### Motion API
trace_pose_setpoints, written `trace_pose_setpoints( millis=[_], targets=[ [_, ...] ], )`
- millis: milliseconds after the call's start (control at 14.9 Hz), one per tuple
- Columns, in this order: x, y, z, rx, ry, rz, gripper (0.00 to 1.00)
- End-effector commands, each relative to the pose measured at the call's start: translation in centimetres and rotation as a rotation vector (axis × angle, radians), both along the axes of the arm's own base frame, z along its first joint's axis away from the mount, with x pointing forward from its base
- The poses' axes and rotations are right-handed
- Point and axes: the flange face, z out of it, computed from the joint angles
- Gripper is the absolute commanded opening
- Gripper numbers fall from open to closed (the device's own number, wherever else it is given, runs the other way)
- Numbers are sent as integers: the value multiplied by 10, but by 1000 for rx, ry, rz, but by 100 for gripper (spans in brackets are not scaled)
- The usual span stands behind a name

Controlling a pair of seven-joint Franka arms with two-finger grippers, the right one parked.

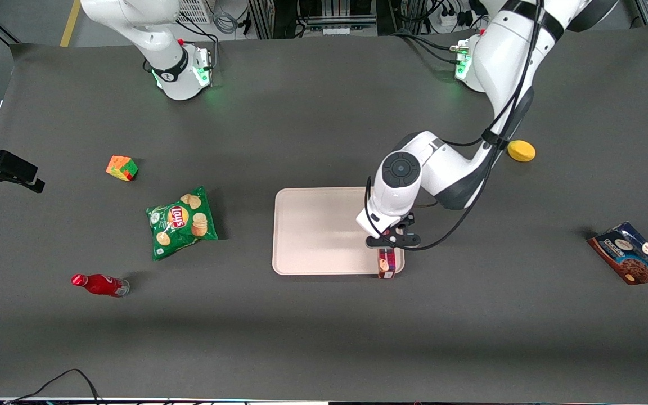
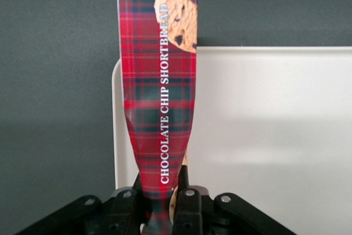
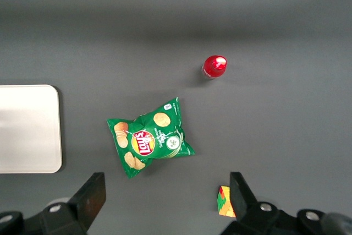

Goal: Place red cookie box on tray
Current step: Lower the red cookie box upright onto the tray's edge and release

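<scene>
Clearly the placing step is in hand: the gripper (image 2: pixel 165 205) has its fingers pinched tight on one end of the red cookie box (image 2: pixel 159 89), denting the card, and holds it over the tray (image 1: pixel 318 230) at the corner nearest the front camera, working arm's end. Next, I judge, it should shift the box inward over the tray and lower before letting go, since part overhangs the rim.

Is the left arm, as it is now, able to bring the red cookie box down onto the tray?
Probably yes. The gripper is shut on the red cookie box and hangs over the tray at its corner nearest the front camera. Nothing lies on the tray below, though the box overhangs its edge.
</scene>
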Motion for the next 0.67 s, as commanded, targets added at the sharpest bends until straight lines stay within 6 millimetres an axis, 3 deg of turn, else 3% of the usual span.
trace_pose_setpoints(
  millis=[0,604],
  targets=[
    [-1,9,-5,3,-26,24,9],
    [-9,16,-13,33,49,59,10]
  ],
)
